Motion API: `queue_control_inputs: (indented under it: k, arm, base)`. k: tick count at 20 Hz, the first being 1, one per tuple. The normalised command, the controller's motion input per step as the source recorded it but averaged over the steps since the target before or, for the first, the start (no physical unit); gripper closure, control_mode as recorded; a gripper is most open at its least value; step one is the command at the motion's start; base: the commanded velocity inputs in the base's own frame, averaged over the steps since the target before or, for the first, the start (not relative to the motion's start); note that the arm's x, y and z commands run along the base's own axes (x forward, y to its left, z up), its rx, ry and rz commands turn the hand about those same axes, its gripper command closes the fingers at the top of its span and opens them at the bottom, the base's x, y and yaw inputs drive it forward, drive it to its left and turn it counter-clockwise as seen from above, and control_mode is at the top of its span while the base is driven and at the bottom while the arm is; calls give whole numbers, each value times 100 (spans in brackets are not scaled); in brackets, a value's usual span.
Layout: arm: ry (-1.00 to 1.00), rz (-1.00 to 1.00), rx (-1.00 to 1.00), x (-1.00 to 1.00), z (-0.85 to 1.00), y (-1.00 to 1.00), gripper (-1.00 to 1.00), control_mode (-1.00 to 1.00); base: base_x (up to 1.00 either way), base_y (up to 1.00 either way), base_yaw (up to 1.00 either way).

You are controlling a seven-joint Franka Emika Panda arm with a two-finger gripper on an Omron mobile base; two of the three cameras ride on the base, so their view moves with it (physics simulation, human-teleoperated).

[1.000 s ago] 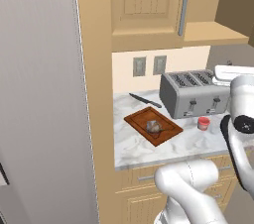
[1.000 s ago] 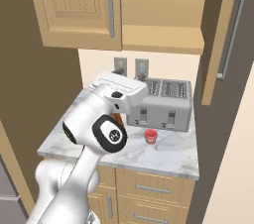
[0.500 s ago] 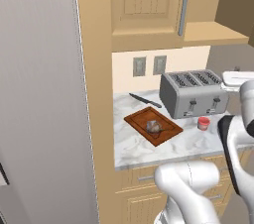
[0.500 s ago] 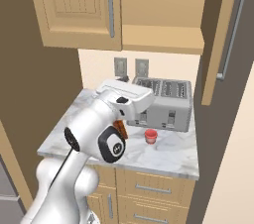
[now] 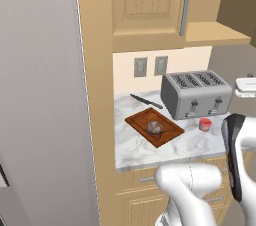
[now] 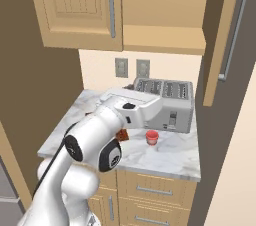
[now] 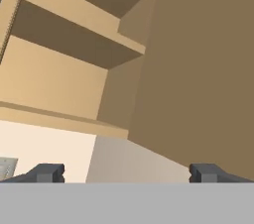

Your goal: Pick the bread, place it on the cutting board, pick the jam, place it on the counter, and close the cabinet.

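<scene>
Bread (image 5: 155, 128) on cutting board (image 5: 140, 119) (jam (image 5: 204, 124) apart)

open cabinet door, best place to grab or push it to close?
Take the door by its long vertical bar handle, near mid-height, coming from the handle face with the open gripper turned across the bar. The handle sits at the free edge, far from the hinge, so leverage should be best.

Bread (image 5: 155, 128) sits on cutting board (image 5: 154, 126), red jam (image 5: 205, 124) upright on counter (image 5: 135, 147), all below my claw (image 7: 126, 173). Cabinet (image 7: 84, 44) stands open ahead.
</scene>
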Motion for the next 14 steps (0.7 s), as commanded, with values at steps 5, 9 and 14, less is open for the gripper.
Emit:
queue_control_inputs:
  k: [5, 9, 14]
  arm:
    - [2, 0, 0, -39, 1, -15, -100, -100]
    - [1, 0, 0, -39, 0, -9, -100, -100]
    - [0, 0, 0, -38, 0, -3, -100, -100]
  base:
    - [0, 0, 0]
    - [0, 0, 0]
    - [0, 0, 0]
